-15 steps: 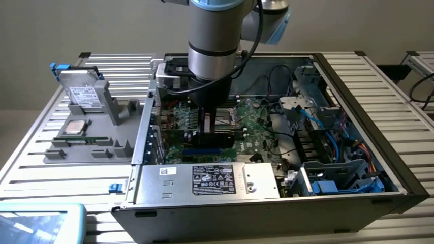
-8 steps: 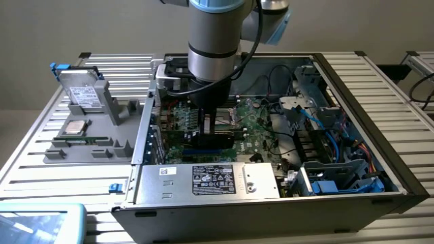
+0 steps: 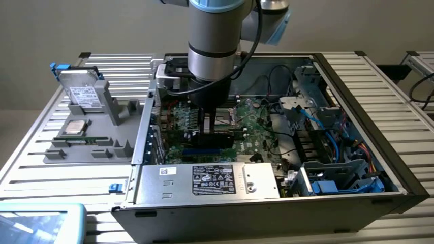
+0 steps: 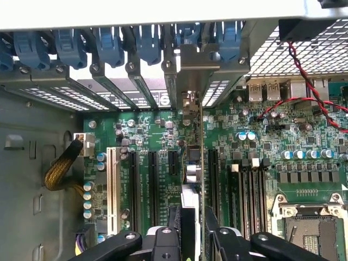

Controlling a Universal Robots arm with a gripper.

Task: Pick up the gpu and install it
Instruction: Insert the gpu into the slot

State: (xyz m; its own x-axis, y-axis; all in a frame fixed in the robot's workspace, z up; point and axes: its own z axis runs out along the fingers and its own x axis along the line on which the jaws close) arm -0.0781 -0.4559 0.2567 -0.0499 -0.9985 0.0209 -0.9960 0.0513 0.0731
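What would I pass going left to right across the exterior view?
processor chip → gpu, gripped by the pincer inside the case → blue drive bay

A slatted metal table (image 3: 379,86) carries everything. An open computer case (image 3: 237,218) stands on it, filling the middle through to three o'clock. At nine o'clock a grey parts holder (image 3: 74,152) lies just beside the case. At seven o'clock, on the table's corner, lies a blue-framed panel (image 3: 40,218).
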